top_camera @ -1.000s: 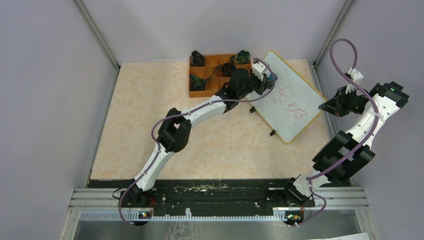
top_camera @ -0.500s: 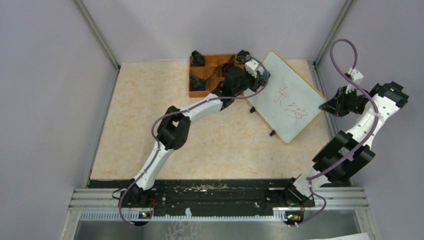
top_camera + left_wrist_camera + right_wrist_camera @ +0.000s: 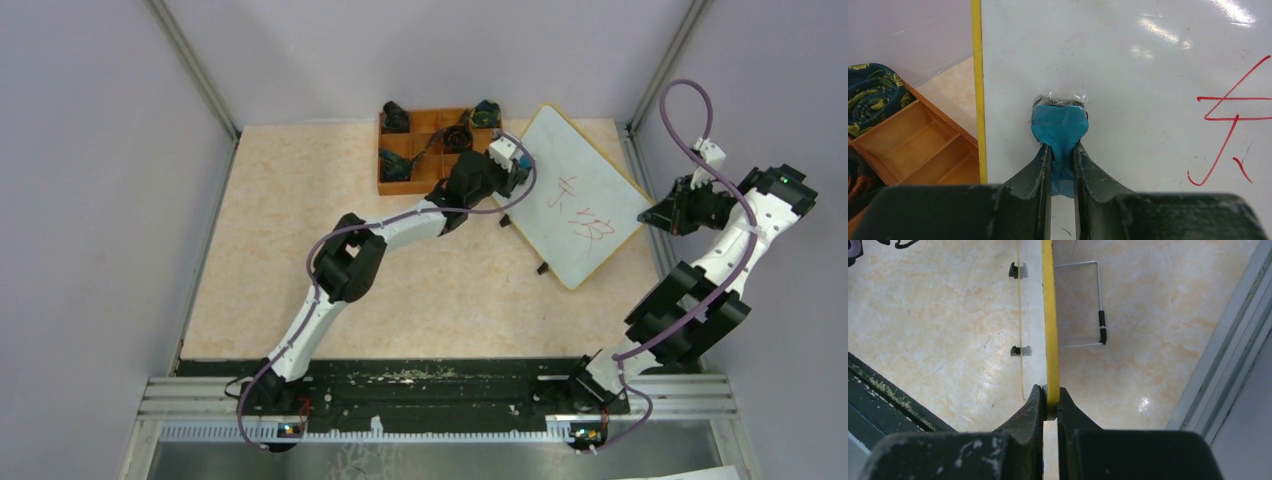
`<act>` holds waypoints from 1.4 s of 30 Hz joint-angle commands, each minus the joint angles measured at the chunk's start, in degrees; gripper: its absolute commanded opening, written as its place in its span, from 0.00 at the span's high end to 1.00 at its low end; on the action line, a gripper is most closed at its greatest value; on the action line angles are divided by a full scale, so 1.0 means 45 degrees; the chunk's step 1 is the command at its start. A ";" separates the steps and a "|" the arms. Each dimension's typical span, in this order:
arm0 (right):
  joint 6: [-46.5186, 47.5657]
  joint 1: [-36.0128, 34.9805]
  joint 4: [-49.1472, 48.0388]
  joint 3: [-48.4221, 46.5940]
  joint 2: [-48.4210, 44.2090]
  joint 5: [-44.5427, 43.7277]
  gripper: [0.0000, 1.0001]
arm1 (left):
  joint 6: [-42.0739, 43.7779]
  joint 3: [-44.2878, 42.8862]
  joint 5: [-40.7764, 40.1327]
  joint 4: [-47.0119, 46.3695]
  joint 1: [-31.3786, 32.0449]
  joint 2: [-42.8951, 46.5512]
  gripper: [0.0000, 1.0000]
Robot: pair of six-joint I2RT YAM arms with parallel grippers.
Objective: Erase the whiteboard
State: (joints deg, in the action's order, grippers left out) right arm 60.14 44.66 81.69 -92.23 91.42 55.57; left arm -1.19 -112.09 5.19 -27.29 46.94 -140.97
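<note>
The whiteboard (image 3: 575,175) lies tilted at the back right, with red handwritten marks (image 3: 583,213) near its middle. My left gripper (image 3: 518,163) is shut on a blue soft eraser piece (image 3: 1060,122) and presses it on the white surface (image 3: 1148,65) near the board's yellow left frame (image 3: 976,75). The red marks (image 3: 1230,120) lie to the right of it, apart from it. My right gripper (image 3: 657,213) is shut on the board's yellow edge (image 3: 1049,315) at its right side; in its wrist view the gripper (image 3: 1050,402) clamps the frame edge-on.
An orange compartment tray (image 3: 425,148) with dark rolled items stands just left of the board, and shows in the left wrist view (image 3: 913,145). The board's wire stand (image 3: 1083,305) and black feet (image 3: 1018,270) sit under it. A metal post (image 3: 655,70) is at the right.
My left gripper has slid with the blue piece from the board's upper left edge down and left along the board. The right gripper still holds the frame.
</note>
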 commanded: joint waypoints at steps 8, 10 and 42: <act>0.1421 -0.0707 0.0935 0.0728 -0.0199 -0.1165 1.00 | 0.0045 0.0676 0.0362 0.1286 0.0806 0.0506 0.99; 0.1421 -0.0724 0.0948 0.0744 -0.0196 -0.1155 1.00 | 0.0111 0.0599 0.0437 0.1238 0.1068 0.0696 0.99; 0.1547 -0.0805 0.0948 0.1050 -0.0373 -0.1275 1.00 | 0.1298 -0.1290 -0.0440 0.2257 0.1310 0.0441 0.98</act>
State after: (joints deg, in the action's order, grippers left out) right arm 60.40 44.51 80.71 -90.74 90.11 56.49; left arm 3.16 -115.68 6.24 -18.74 57.12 -137.58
